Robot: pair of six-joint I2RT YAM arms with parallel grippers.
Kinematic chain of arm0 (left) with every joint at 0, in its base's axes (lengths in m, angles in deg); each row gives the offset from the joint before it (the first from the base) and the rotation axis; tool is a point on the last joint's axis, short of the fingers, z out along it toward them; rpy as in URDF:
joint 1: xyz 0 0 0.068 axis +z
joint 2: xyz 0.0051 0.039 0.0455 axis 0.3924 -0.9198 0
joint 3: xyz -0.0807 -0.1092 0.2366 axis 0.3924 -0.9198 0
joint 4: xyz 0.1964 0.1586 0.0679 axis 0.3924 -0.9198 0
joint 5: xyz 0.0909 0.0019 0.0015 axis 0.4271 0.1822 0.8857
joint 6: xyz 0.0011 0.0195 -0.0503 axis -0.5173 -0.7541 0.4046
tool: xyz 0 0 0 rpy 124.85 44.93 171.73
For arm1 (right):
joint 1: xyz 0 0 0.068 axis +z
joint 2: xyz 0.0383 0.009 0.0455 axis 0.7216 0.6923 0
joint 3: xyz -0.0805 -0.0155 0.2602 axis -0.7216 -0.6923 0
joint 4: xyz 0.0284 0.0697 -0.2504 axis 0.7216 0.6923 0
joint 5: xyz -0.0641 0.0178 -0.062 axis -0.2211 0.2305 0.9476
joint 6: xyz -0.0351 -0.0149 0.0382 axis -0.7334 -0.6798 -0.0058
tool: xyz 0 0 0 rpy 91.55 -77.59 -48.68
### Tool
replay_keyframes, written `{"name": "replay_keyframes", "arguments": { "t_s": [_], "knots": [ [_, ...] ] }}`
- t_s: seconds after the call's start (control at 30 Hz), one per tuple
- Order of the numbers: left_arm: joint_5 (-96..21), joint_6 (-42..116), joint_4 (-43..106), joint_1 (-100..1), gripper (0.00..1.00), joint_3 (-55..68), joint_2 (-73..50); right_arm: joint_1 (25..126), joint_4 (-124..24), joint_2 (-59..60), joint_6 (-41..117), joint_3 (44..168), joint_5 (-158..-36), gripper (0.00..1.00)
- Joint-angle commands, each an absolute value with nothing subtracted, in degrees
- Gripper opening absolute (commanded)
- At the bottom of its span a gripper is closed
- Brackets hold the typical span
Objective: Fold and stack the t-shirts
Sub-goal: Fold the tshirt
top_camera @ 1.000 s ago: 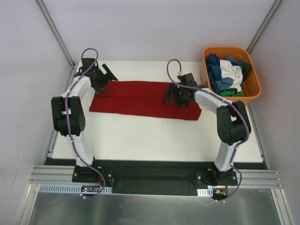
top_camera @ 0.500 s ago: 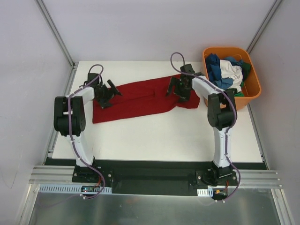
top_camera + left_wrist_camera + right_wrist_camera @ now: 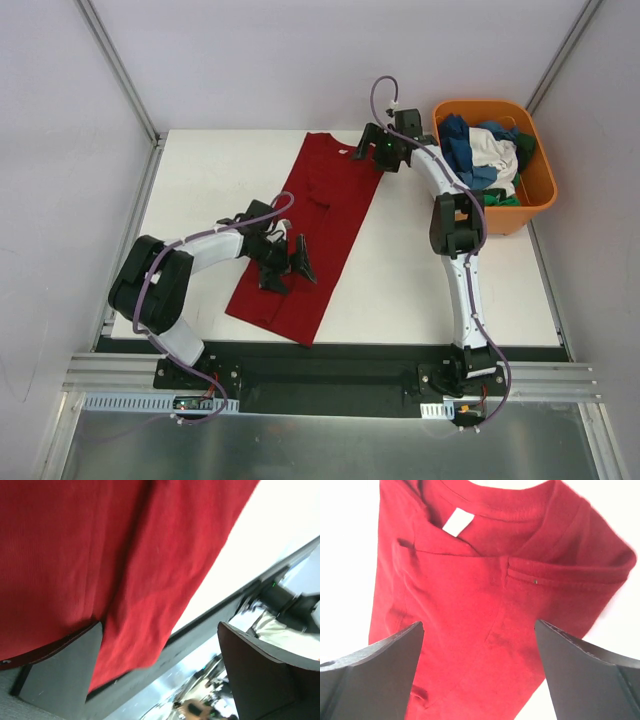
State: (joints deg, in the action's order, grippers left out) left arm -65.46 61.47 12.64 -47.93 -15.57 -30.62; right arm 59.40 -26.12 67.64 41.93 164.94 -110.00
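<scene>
We see the dark red t-shirt (image 3: 322, 205) folded into a long narrow strip and lying at a slant on the white counter (image 3: 440, 290). Its collar end is at the far middle and its bottom end is close to the near edge. The left gripper (image 3: 288, 268) sits low over the near part of the strip. Its fingers are spread wide and nothing is pinched between them, though in the left wrist view the hem runs just along one pad (image 3: 65, 665). The right gripper (image 3: 370, 153) hangs over the far right corner of the shirt, its jaws likewise wide apart and empty. Its wrist view looks down on the collar (image 3: 512, 502) and a white label (image 3: 456, 521). At the far right stands an orange tub (image 3: 488, 104) holding crumpled blue (image 3: 462, 152), white (image 3: 497, 150) and green (image 3: 490, 198) t-shirts.
</scene>
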Motion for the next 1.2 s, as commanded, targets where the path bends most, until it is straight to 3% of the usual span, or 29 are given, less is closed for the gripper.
{"name": "replay_keyframes", "arguments": {
  "t_s": [0.0, 0.27, 0.5, 0.77, 1.17],
  "knots": [
    [-63.43, 54.73, 6.68, -47.19, 0.99, -11.13, -21.35, 60.42, -29.37, 56.85, 33.42, 164.69, -112.87, 0.97],
    [-51.01, 54.47, 5.53, -46.84, 0.99, -7.08, -19.57, 69.90, -20.40, 38.14, 33.66, 136.08, -103.12, 0.97],
    [-46.52, 58.16, 5.71, -39.82, 0.99, -7.78, -19.75, 81.07, -23.12, 33.19, 42.46, 120.04, -105.12, 0.97],
    [-45.99, 59.83, 7.02, -32.69, 1.00, -13.31, -15.53, 82.14, -22.68, 41.09, 42.55, 122.83, -105.66, 0.97],
    [-56.26, 59.12, 7.20, -32.77, 0.99, -16.48, -16.49, 72.30, -17.59, 43.03, 37.81, 124.50, -103.64, 0.97]
  ]
}}
